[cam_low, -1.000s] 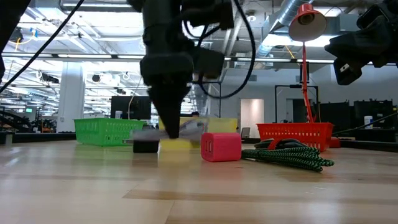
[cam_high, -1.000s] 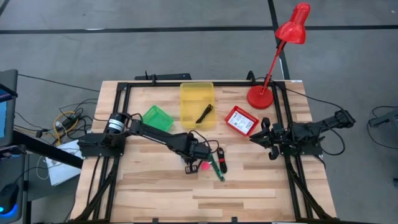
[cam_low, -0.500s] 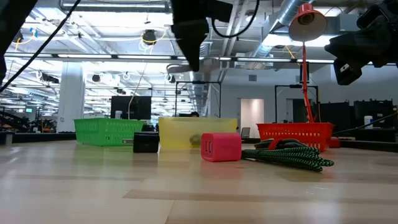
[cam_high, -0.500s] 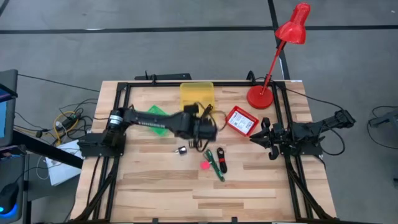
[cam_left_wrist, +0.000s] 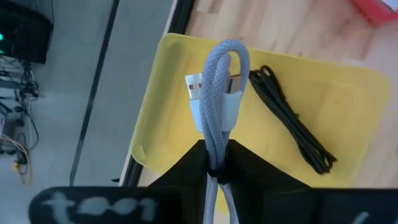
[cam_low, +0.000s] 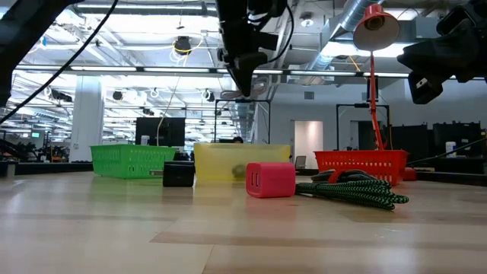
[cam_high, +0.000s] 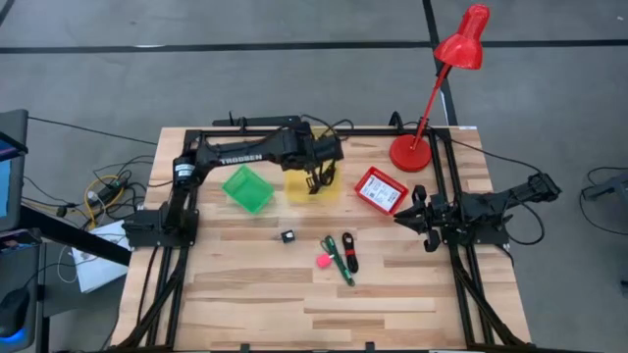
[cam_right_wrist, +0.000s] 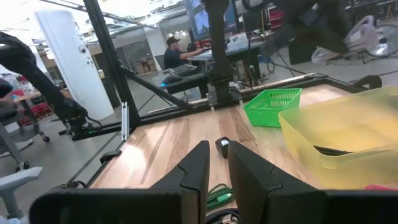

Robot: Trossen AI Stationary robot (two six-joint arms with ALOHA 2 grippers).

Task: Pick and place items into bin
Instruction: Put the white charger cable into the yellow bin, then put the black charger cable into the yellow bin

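Cable [cam_left_wrist: 217, 93], pale grey and folded into a loop with a white plug at its side, sticks out from between the fingers of the left gripper [cam_left_wrist: 216, 163], which are clamped on it. That gripper [cam_high: 316, 175] hangs over the yellow bin [cam_high: 297, 181], and the loop dangles straight above the bin's floor, where a black cable [cam_left_wrist: 292, 124] already lies. On the surface nearer the front sit a small black block [cam_high: 288, 236], a pink block [cam_high: 323, 261], a green strap [cam_high: 339, 261] and a coiled black cable [cam_high: 350, 251], all apart from either arm. A green basket [cam_high: 247, 187] stands just beside the yellow bin, a red basket [cam_high: 381, 189] on its other side. The right gripper [cam_high: 416, 214] rests at the right edge, its fingers [cam_right_wrist: 194, 165] nearly together with a narrow gap, holding nothing.
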